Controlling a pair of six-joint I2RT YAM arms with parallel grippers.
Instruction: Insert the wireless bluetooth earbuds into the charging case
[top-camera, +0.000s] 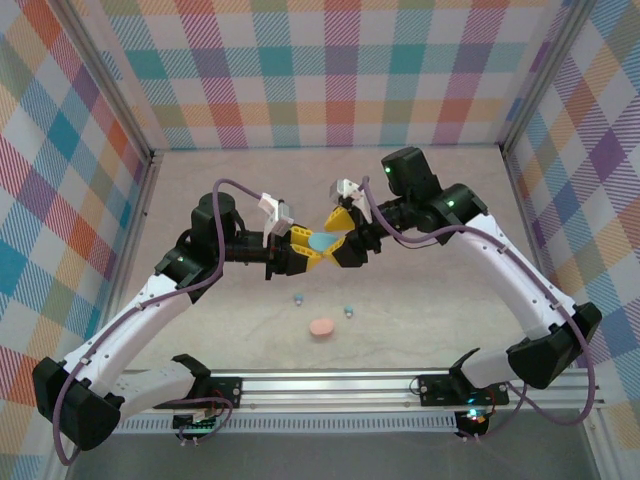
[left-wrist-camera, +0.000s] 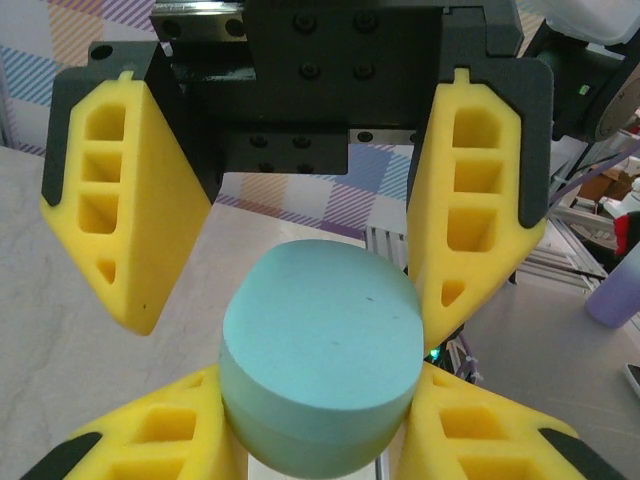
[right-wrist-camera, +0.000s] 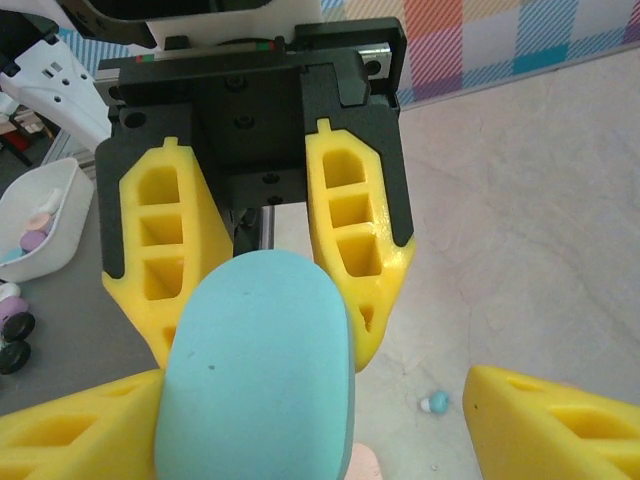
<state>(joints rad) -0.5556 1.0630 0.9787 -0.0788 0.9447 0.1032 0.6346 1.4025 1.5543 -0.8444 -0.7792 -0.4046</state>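
Observation:
A light blue oval charging case (top-camera: 322, 241) hangs above the table's middle between both grippers. My left gripper (top-camera: 305, 250) is shut on it; in the left wrist view its yellow fingers (left-wrist-camera: 175, 430) clamp the case (left-wrist-camera: 320, 340) from both sides. My right gripper (top-camera: 342, 245) faces it, open, with its jaws wide around the case (right-wrist-camera: 260, 380): one finger lies against it and the other finger (right-wrist-camera: 550, 425) stands well apart. Two light blue earbuds (top-camera: 298, 298) (top-camera: 348, 310) lie on the table below, and one earbud (right-wrist-camera: 434, 403) shows in the right wrist view. A closed pale pink case (top-camera: 321, 327) lies near them.
Checkered walls (top-camera: 330, 70) enclose the table on three sides. A metal rail (top-camera: 330, 385) with both arm bases runs along the near edge. Off the table are a white tray (right-wrist-camera: 40, 220) of small items and a purple bottle (left-wrist-camera: 610, 295).

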